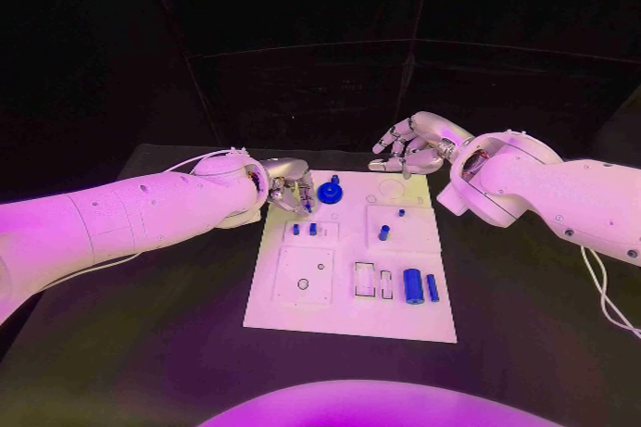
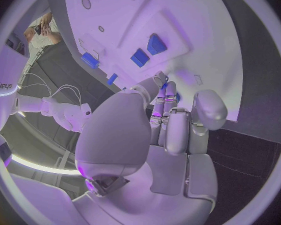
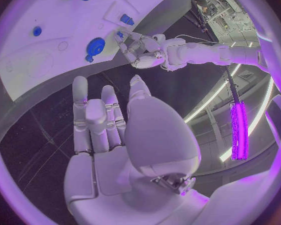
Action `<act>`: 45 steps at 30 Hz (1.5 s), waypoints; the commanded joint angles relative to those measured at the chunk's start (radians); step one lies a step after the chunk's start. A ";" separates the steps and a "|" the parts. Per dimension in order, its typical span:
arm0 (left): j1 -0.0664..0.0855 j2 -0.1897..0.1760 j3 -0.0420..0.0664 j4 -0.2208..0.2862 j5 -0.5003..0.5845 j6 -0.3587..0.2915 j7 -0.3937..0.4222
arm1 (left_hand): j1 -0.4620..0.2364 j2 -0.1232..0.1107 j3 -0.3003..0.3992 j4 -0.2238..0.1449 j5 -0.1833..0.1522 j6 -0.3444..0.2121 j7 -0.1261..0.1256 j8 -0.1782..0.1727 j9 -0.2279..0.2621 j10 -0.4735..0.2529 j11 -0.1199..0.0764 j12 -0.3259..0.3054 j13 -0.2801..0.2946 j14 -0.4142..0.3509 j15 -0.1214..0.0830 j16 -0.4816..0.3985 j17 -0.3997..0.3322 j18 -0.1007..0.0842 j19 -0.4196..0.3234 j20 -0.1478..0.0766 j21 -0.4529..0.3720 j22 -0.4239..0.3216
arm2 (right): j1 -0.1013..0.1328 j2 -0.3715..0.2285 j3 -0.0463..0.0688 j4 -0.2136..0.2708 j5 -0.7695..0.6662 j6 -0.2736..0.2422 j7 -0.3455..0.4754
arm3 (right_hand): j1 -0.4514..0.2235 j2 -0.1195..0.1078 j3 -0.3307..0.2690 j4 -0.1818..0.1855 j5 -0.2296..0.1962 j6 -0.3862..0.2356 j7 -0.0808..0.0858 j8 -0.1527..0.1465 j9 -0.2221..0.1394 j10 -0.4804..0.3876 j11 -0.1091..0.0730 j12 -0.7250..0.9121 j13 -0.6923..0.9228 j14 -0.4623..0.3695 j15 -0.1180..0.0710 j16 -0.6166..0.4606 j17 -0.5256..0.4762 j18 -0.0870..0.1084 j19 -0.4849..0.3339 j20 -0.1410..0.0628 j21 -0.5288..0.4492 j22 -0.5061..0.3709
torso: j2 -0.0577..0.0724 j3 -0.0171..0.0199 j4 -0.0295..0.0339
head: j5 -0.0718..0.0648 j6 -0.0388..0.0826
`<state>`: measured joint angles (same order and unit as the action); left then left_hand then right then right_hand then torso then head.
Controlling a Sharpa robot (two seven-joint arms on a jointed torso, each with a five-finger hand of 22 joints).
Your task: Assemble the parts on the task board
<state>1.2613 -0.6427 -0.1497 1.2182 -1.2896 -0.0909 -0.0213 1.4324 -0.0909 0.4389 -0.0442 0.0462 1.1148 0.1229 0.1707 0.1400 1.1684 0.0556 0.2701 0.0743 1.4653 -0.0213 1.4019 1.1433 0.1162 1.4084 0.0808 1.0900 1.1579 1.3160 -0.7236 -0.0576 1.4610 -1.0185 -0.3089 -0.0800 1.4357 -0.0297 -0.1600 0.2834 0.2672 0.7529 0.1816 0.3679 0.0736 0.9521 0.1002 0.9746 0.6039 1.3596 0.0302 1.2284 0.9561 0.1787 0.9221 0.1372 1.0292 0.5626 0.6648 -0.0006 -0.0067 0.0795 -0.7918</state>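
Two hands hang around the far end of the white board (image 1: 350, 320). Left hand (image 1: 287, 186) sits at the far-left corner with its fingers curled down onto the board next to a small blue piece (image 1: 306, 207); honestly can't tell if it's pinching that or just touching. Right hand (image 1: 417, 142) floats past the far edge, fingers loosely spread, holding nothing. Blue gear (image 1: 330, 194) lies just right of the left hand. Near right there's a blue cylinder (image 1: 414, 286) and a thinner peg (image 1: 433, 287), well apart from both hands.
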 commanded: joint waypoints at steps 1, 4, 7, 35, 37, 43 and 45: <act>0.001 0.006 0.000 -0.001 0.005 0.028 -0.009 | -0.009 -0.001 0.004 -0.001 0.003 0.002 0.007 -0.004 0.000 0.006 0.004 -0.007 0.001 0.016 0.001 -0.002 -0.001 -0.009 -0.003 -0.002 0.002 0.000 | 0.002 0.001 0.001 0.001 -0.003 0.002 0.007 | 0.004 0.008 -0.007 0.000 0.003 -0.006 -0.001 0.003 -0.001 -0.002 -0.003 0.000 -0.001 -0.003 -0.006 0.000 0.001 0.006 0.005 -0.002 -0.003 -0.001 | 0.000 -0.0004 0.0000 | -0.001 -0.002; 0.000 0.011 0.000 -0.003 0.005 0.030 -0.009 | -0.009 -0.001 0.005 -0.001 0.003 0.003 0.007 -0.004 0.000 0.006 0.004 -0.007 0.001 0.015 0.001 -0.003 -0.002 -0.009 -0.003 -0.002 0.002 0.000 | 0.002 0.001 0.001 0.000 -0.003 0.002 0.007 | 0.004 0.008 -0.007 0.000 0.003 -0.006 -0.001 0.003 -0.001 -0.002 -0.003 0.000 -0.001 -0.003 -0.006 0.000 0.001 0.006 0.005 -0.002 -0.003 -0.001 | 0.000 0.0000 -0.0002 | -0.001 -0.002; -0.001 0.015 0.000 -0.006 0.005 0.031 -0.010 | -0.009 -0.001 0.005 -0.001 0.003 0.003 0.007 -0.004 0.000 0.006 0.004 -0.007 0.001 0.015 0.001 -0.003 -0.002 -0.009 -0.003 -0.002 0.002 0.000 | 0.002 0.001 0.001 0.000 -0.003 0.002 0.007 | 0.004 0.008 -0.007 0.000 0.003 -0.006 -0.001 0.003 -0.001 -0.002 -0.003 0.000 -0.001 -0.003 -0.006 0.000 0.001 0.006 0.005 -0.002 -0.003 -0.001 | 0.000 -0.0001 -0.0007 | -0.001 -0.004; -0.004 0.028 -0.002 -0.031 0.005 0.039 -0.033 | -0.048 -0.040 0.011 -0.004 0.003 -0.091 0.028 -0.075 -0.032 -0.049 0.031 -0.074 -0.009 0.007 0.022 -0.008 -0.021 -0.008 -0.012 0.015 -0.010 -0.003 | 0.002 0.001 0.001 0.000 -0.003 0.001 0.007 | 0.004 0.008 -0.007 0.000 0.003 -0.006 -0.001 0.003 -0.001 -0.002 -0.003 0.000 -0.001 -0.003 -0.006 0.000 0.001 0.006 0.005 -0.002 -0.003 -0.001 | 0.000 0.0001 0.0004 | -0.004 -0.006; -0.004 0.029 -0.002 -0.032 0.005 0.037 -0.034 | -0.049 -0.041 0.011 -0.004 0.003 -0.092 0.029 -0.076 -0.032 -0.051 0.032 -0.076 -0.009 0.007 0.023 -0.008 -0.021 -0.008 -0.012 0.015 -0.011 -0.003 | 0.002 0.001 0.001 0.000 -0.003 0.001 0.007 | 0.004 0.008 -0.007 0.000 0.003 -0.006 -0.001 0.003 -0.001 -0.002 -0.003 0.000 -0.001 -0.003 -0.006 0.000 0.001 0.006 0.005 -0.002 -0.003 -0.001 | -0.001 -0.0002 0.0002 | -0.004 -0.006; -0.004 0.029 -0.002 -0.032 0.005 0.031 -0.033 | -0.055 -0.046 0.011 -0.003 0.003 -0.101 0.031 -0.083 -0.036 -0.059 0.035 -0.084 -0.009 0.007 0.025 -0.008 -0.024 -0.007 -0.013 0.018 -0.012 -0.003 | 0.002 0.000 0.001 0.000 -0.003 -0.002 0.004 | 0.004 0.008 -0.007 0.000 0.004 -0.006 -0.001 0.003 -0.001 -0.002 -0.003 0.000 -0.001 -0.003 -0.006 -0.001 0.000 0.006 0.005 -0.002 -0.003 -0.001 | -0.001 -0.0003 0.0002 | -0.005 -0.007; -0.004 0.028 -0.002 -0.032 0.005 0.026 -0.034 | -0.064 -0.051 0.008 0.000 0.003 -0.123 0.033 -0.096 -0.042 -0.067 0.037 -0.091 -0.009 0.006 0.027 -0.008 -0.026 -0.007 -0.013 0.021 -0.014 -0.004 | 0.002 0.000 0.001 -0.001 -0.004 -0.007 0.000 | 0.006 0.010 -0.008 0.000 0.007 -0.006 -0.001 0.004 -0.001 -0.002 -0.004 0.000 -0.003 -0.004 -0.006 -0.003 -0.004 0.006 0.005 -0.002 -0.003 -0.002 | -0.001 -0.0002 0.0001 | -0.005 -0.008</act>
<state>1.2555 -0.6149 -0.1526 1.1858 -1.2865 -0.0571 -0.0496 1.3723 -0.1406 0.4432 -0.0483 0.0465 0.9957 0.1554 0.0778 0.0993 1.1085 0.0921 0.1833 0.0659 1.4652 -0.0031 1.3971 1.1185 0.1163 1.3941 0.0950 1.0794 1.1545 1.3160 -0.7236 -0.0576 1.4600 -1.0186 -0.3096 -0.0805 1.4388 -0.0267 -0.1600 0.2834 0.2672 0.7529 0.1816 0.3679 0.0736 0.9521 0.1001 0.9746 0.6017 1.3577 0.0282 1.2284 0.9538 0.1787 0.9221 0.1372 1.0292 0.5627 0.6640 -0.0008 -0.0065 0.0748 -0.7986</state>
